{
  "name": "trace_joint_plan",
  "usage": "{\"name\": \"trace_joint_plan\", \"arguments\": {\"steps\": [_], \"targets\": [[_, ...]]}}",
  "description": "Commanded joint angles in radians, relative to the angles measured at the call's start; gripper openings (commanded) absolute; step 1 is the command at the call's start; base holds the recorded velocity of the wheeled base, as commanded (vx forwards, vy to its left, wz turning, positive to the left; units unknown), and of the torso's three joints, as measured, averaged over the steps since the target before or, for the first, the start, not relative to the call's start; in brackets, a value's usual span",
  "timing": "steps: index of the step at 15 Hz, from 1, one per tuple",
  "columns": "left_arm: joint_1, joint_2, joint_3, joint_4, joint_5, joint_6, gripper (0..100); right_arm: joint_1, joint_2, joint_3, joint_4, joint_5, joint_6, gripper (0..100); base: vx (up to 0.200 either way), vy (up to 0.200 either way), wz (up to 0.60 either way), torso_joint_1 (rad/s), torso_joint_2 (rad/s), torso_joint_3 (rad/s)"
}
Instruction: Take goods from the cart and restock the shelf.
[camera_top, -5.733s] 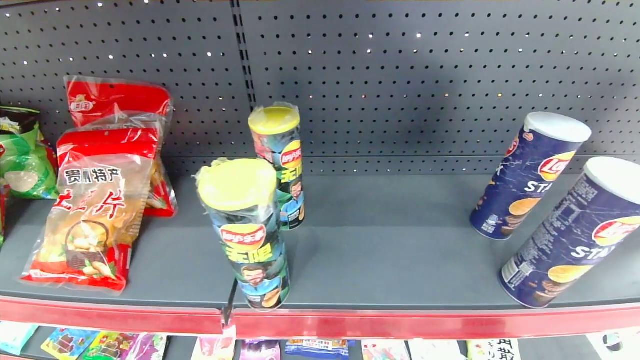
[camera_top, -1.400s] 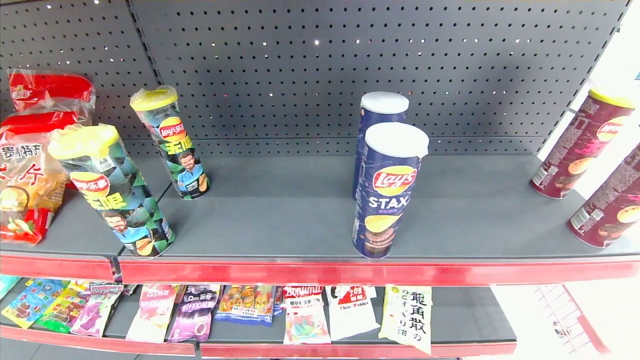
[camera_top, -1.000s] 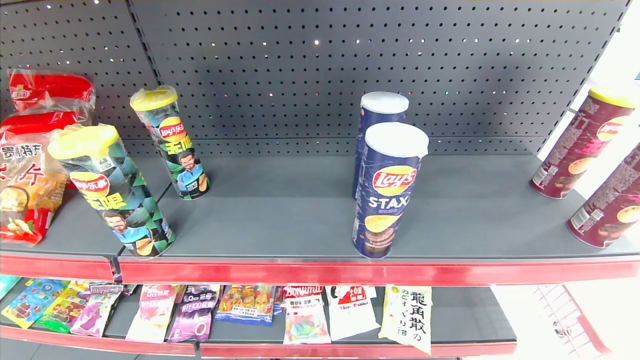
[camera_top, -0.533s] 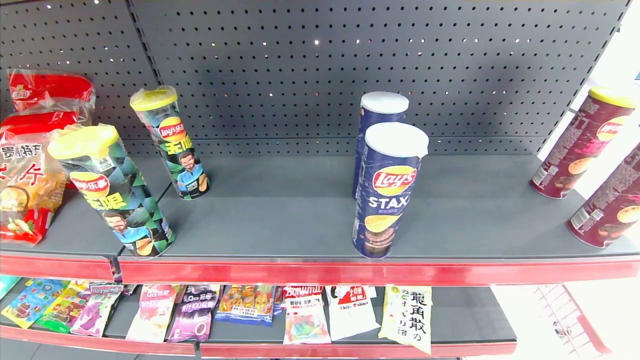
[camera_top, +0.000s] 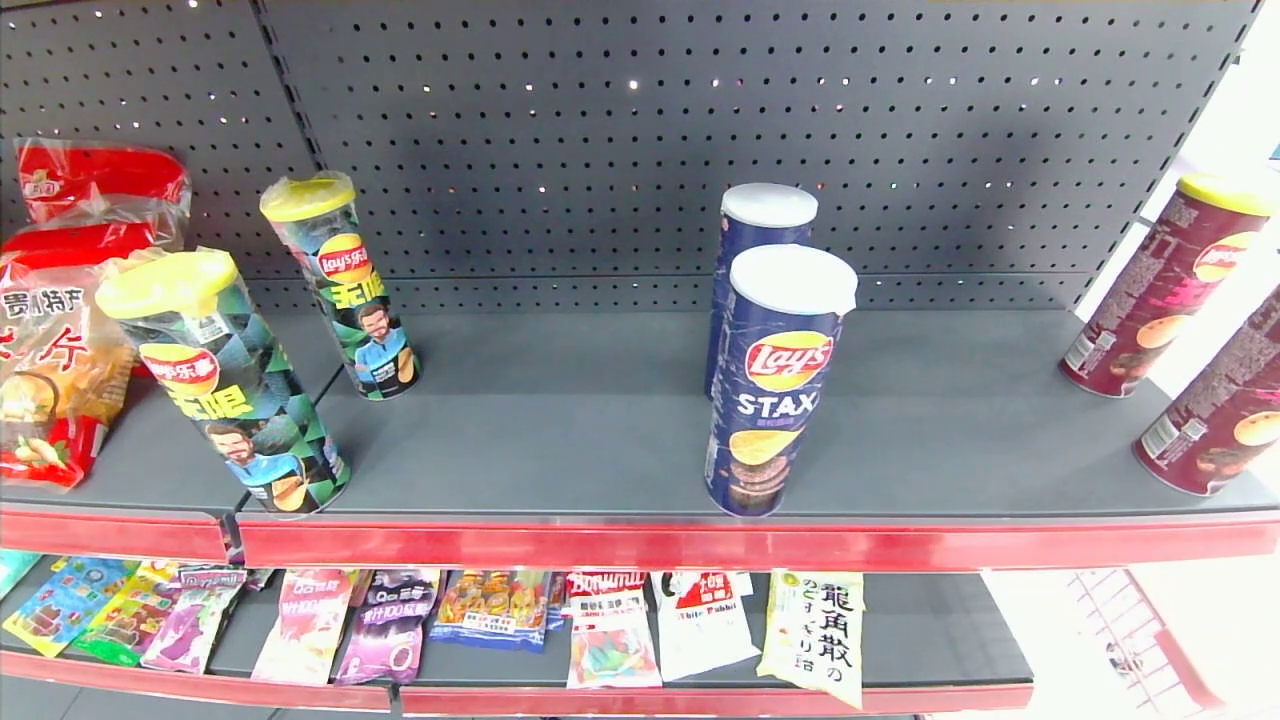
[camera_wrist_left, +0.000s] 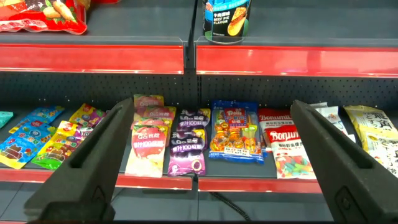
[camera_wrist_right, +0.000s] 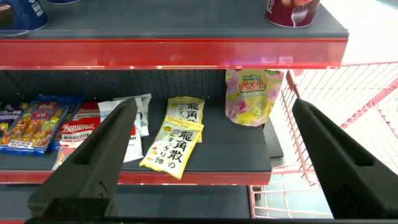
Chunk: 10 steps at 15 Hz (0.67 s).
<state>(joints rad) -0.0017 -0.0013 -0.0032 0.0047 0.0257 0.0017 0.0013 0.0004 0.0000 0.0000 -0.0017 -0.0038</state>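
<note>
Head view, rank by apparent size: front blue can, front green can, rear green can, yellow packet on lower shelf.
1. front blue can and front green can, about alike.
2. rear green can, farther back, true size unsure.
3. yellow packet.

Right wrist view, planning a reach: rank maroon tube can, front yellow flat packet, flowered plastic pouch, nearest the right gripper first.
1. Maroon tube can, upper shelf.
2. Front yellow flat packet, lower shelf's front.
3. Flowered plastic pouch, farther back.

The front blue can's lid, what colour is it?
The lid is white; head view shows it best.
</note>
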Motion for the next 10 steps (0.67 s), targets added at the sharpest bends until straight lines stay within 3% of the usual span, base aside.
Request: {"name": "trace_joint_plan", "arguments": {"steps": [1,10], "targets": [[0.000,0.001,0.000,0.000,0.000,0.000,100,0.000,0.001,0.000,0.000,0.000,-0.001,100,0.000,0.000,0.00,0.000,0.00,0.000],[0.000,0.001,0.000,0.000,0.000,0.000,100,0.000,0.001,0.000,0.000,0.000,-0.001,100,0.000,0.000,0.00,0.000,0.00,0.000]]}}
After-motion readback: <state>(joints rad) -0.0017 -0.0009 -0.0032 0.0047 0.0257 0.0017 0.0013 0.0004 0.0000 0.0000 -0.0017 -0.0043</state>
